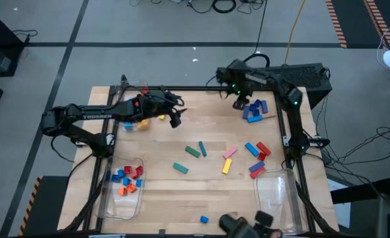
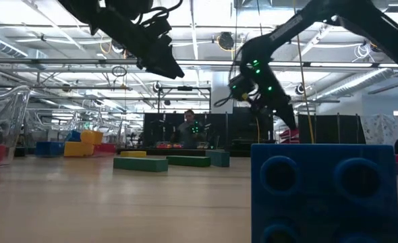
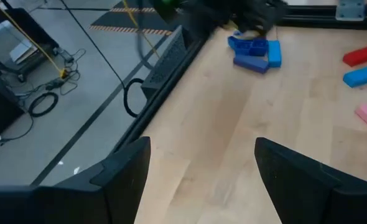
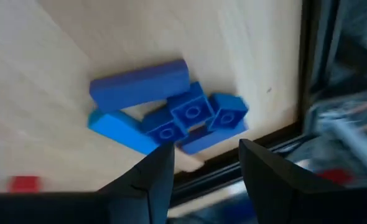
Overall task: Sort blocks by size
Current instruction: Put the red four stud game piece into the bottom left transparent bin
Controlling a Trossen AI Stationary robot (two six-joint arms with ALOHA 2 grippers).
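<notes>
Jaws of the right gripper (image 4: 200,163) stand spread and empty over a blue pile of blocks (image 4: 171,112) at the far right tabletop (image 1: 208,142) corner. The left gripper (image 3: 199,171), also spread, hangs above bare wood.

A cluster of blocks (image 1: 255,110) sits at the table's (image 1: 182,142) far right corner, just beside the right gripper (image 1: 240,104); loose bars (image 1: 196,151) lie mid-table, small blocks fill the near-left bin (image 1: 124,188).
</notes>
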